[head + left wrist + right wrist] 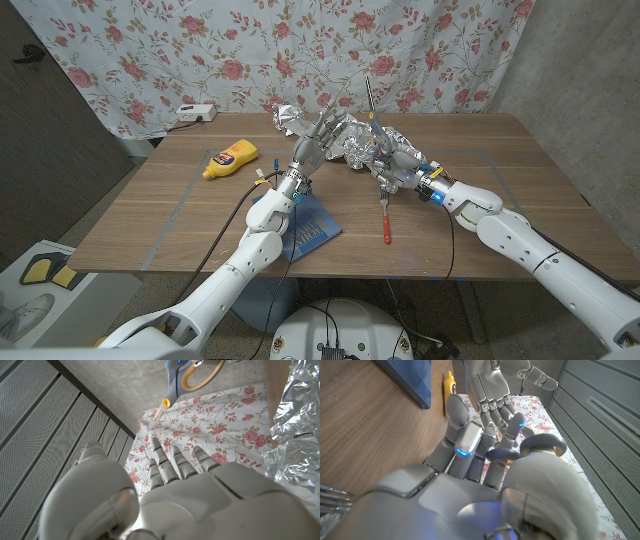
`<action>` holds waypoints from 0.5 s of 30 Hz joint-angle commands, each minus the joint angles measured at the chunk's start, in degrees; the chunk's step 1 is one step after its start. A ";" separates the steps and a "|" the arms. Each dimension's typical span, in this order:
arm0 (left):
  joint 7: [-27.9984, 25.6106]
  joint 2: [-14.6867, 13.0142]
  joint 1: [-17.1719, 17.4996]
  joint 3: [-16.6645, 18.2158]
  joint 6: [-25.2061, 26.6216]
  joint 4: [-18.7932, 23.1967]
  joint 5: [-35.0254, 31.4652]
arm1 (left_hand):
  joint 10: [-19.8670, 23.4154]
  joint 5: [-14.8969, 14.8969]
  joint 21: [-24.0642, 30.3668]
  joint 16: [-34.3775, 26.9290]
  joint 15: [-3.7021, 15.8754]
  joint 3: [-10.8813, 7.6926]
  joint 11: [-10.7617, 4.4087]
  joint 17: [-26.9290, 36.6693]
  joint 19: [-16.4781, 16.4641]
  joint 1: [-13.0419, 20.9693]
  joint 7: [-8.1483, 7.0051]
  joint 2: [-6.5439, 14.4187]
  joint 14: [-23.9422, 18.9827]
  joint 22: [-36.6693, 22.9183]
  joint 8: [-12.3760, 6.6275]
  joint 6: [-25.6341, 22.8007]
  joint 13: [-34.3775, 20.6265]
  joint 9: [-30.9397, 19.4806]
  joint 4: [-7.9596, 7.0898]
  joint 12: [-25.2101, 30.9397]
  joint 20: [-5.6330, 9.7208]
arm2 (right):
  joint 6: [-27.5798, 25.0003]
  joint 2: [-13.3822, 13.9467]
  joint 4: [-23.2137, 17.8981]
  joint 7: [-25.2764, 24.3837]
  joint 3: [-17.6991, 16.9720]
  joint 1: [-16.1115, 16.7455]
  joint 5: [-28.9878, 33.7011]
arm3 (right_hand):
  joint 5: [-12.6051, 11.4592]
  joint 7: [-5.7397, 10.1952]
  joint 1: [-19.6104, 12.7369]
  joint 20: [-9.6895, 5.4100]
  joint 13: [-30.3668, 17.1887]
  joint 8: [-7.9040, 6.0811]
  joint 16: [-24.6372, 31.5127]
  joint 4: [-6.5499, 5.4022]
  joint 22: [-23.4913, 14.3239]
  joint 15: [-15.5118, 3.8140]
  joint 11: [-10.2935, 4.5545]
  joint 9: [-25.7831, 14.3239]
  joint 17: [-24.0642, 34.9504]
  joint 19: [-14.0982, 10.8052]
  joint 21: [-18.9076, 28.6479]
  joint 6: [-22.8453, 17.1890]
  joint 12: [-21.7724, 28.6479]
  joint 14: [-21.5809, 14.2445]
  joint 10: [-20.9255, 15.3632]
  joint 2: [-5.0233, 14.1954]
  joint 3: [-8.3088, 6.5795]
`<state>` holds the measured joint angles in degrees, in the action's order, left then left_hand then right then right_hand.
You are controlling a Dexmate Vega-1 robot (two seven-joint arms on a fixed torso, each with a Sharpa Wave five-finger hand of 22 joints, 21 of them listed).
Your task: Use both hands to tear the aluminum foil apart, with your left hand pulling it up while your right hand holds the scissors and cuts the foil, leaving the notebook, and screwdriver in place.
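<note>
The aluminum foil [350,135] lies crumpled at the table's [480,240] 12 o'clock edge. It is judged light, thin and easily torn; grip a free flap. The left hand [315,140], fingers spread, is in the air above it, not grasping it. The right hand [392,158] holds the scissors [372,112], blades upright.

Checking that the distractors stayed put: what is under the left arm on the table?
The blue notebook lies under the left forearm, partly covered by it, so its full outline is hidden. The red-handled screwdriver lies apart, nearer the right hand.
</note>
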<state>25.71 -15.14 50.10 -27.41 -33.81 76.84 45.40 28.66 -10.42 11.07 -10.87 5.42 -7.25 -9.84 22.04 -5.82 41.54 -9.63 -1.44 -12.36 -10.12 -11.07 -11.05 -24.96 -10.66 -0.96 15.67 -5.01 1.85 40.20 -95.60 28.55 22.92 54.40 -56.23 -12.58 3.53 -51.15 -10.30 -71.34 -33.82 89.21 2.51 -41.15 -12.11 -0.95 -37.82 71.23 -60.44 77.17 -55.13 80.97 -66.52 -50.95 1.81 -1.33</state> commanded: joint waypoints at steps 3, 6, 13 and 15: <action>-4.80 -3.22 3.31 0.77 -0.72 5.24 -1.96 | 0.86 -0.66 0.36 -0.30 0.03 0.25 -0.13 -0.34 -0.55 -0.37 -0.20 0.27 0.06 -0.21 -0.54 -1.04 0.08 -0.06 0.02 -0.21 0.08 | -4.46 1.65 -1.88 0.85 -0.79 0.11 -2.68 | -0.66 -2.44 6.03 -1.98 -0.02 0.05 0.43 -2.75 -1.89 -0.18 -9.39 0.62 0.08 -1.56 1.40 -0.72 9.32 -0.63 -9.53 -2.11 3.47; -5.60 -3.61 3.88 0.76 -0.57 5.83 -2.06 | 1.10 -0.69 0.38 -0.35 0.00 0.24 -0.17 -0.49 -0.60 -0.37 -0.25 0.30 0.01 -0.21 -0.56 -1.12 0.11 -0.06 0.05 -0.18 0.08 | -5.57 1.78 -2.29 -0.13 -0.80 0.25 -3.09 | -1.10 -3.31 8.90 -1.96 -0.02 -0.06 0.70 -4.47 -3.52 -0.18 -9.37 1.33 0.10 -2.70 2.36 -2.22 9.36 -1.87 -10.19 -2.71 5.14; -7.19 -4.52 5.03 0.76 -0.37 7.25 -2.47 | 1.51 -0.75 0.39 -0.48 0.05 0.21 -0.22 -0.83 -0.67 -0.34 -0.16 0.39 -0.21 -0.20 -0.55 -1.20 0.16 -0.05 0.12 -0.14 0.16 | -7.05 2.69 -3.48 -2.35 -0.88 0.46 -2.48 | -1.80 -3.77 12.15 -1.91 0.00 -0.57 0.91 -6.81 -6.74 -0.17 -9.37 1.01 0.13 -3.54 3.74 -3.16 9.38 -3.62 -11.05 -2.86 7.15; -7.40 -4.70 5.18 0.77 -0.33 7.49 -2.44 | 1.51 -0.77 0.39 -0.51 0.03 0.20 -0.21 -0.92 -0.67 -0.32 -0.12 0.42 -0.26 -0.20 -0.54 -1.21 0.16 -0.05 0.13 -0.17 0.17 | -7.44 2.90 -3.92 -3.19 -1.09 0.70 -2.61 | -2.02 -3.99 14.98 -1.87 0.01 -0.34 0.94 -8.60 -7.63 -0.14 -9.35 1.66 0.12 -3.56 3.63 -3.61 9.39 -4.45 -11.66 -3.40 8.84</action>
<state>20.78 -18.37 53.67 -26.77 -34.28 82.12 43.66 29.69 -10.82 11.07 -10.87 5.43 -7.09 -10.24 21.13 -6.04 41.30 -9.83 -1.20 -12.36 -10.12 -11.07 -11.67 -24.70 -10.67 -0.80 15.68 -4.80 -3.20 41.91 -97.80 27.98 22.21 54.68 -58.77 -14.03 3.44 -38.69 -11.67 -71.34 -34.13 89.87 -4.35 -47.66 -12.25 -2.89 -36.59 71.22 -63.46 80.37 -55.07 82.28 -69.78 -54.12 -1.20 6.01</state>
